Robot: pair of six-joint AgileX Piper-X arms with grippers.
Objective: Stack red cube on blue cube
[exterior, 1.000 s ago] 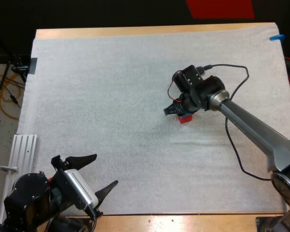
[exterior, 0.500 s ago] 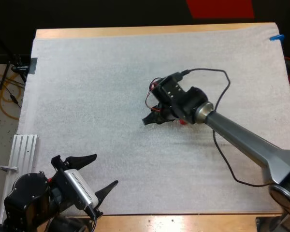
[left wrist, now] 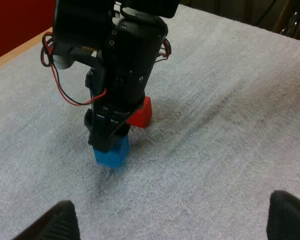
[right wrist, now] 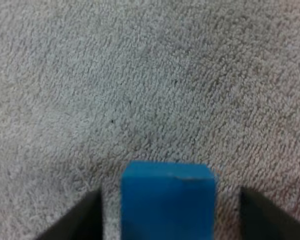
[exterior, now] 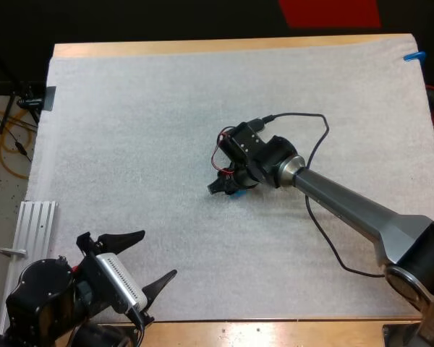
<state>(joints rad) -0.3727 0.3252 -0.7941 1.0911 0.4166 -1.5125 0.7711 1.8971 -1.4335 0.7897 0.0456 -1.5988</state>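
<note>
White mat point(exterior: 130, 108) — right gripper point(exterior: 224, 189) spread astride blue cube point(right wrist: 167, 200), red cube point(left wrist: 141, 113) just beside — left gripper point(exterior: 158, 253) spread.

Just above the mat point(exterior: 130, 108) — blue cube point(left wrist: 111, 154); on the mat — red cube point(left wrist: 141, 112) just beside it.

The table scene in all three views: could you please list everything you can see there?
blue cube: one, blue, just above the mat near its middle.
red cube: one, red, on the mat beside the right tool.
mat: one, white, covering the table.
table: one, wooden.
metal rail: one, silver, by the mat's near left corner.
left tool: one, black, open, over the mat's near left part.
right tool: one, black, open, astride the blue cube without touching it.
</note>
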